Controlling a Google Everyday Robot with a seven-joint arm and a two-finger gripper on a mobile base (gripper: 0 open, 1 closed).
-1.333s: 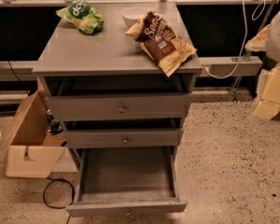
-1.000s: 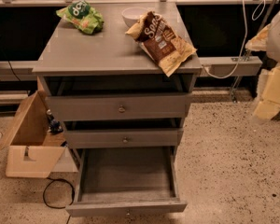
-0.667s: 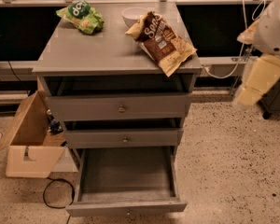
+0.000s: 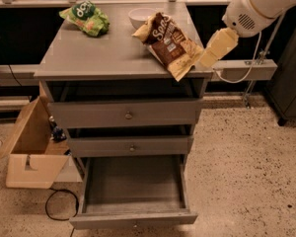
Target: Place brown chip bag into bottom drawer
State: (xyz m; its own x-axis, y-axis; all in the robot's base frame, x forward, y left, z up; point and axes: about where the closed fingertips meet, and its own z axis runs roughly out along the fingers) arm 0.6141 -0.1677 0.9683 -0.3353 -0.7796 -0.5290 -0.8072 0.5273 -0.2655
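My one end effector (image 4: 214,48) hangs at the right edge of the bench (image 4: 89,58), just beside the tan lower end of the brown chip bag (image 4: 167,43) (whether it touches, I cannot tell, nor how wide it stands). I count two bags up there. The brown one lies slanted on the right side, its lower end poking past the edge, and the green chip bag (image 4: 86,18) lies at the back left. One white bowl (image 4: 140,18) sits between them. There are three drawers below. Two upper drawers (image 4: 126,113) are shut, and the bottom drawer (image 4: 133,220) is pulled out, showing its grey inside. One cardboard box (image 4: 32,147) stands at the left.
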